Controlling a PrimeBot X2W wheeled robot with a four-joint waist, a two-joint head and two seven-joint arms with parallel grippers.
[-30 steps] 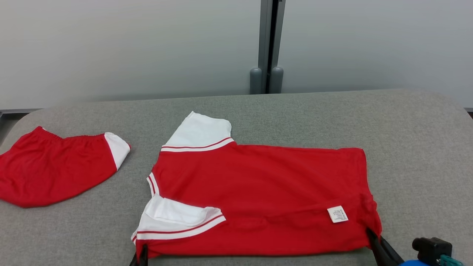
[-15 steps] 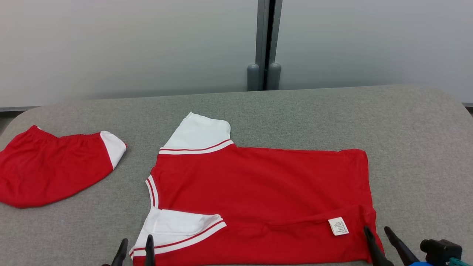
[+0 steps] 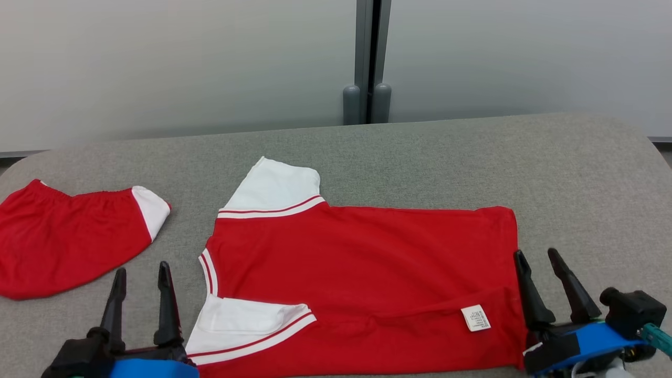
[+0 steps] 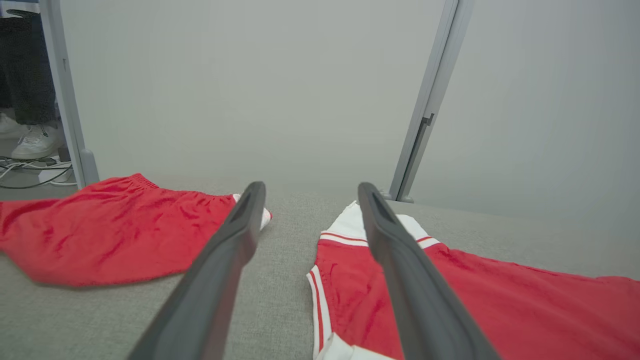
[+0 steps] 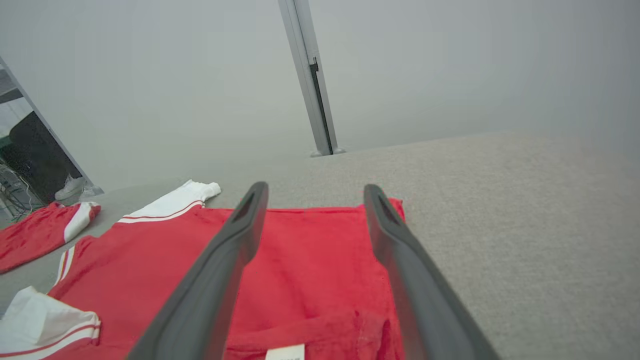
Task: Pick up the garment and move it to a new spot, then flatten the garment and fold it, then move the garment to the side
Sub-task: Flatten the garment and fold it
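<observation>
Head view showed the red short-sleeved shirt with white sleeves and red-striped trim [image 3: 367, 273] spread sideways on the grey fabric-covered table [image 3: 577, 178], neckline to the left and hem to the right, close to the table's near edge. Its near sleeve was turned in over the body. A narrow band along the near side looked folded over, with a small white care label [image 3: 476, 318] facing up by the right near corner. The left gripper [image 3: 142, 268] stood just left of the neckline over bare table, fingers spread wide and holding nothing. The right gripper [image 3: 536, 253] stood at the hem, fingers likewise apart and empty, seeming to straddle the cloth's right edge. A pair of red shorts with a white cuff [image 3: 68, 236] lay apart at the left.

Judging by this, the fold was part done: the near side was in and the far side was yet to come. To do it well, both grippers would need to reach the far edge together, the left taking the far white sleeve at the shoulder and the right the far hem corner, each pinching both layers. A low lift at matched pace, with the cloth kept taut between them, should lay the far edge parallel over the near band. The thin knit would likely sag and wrinkle mid-span if the grippers drifted closer together
</observation>
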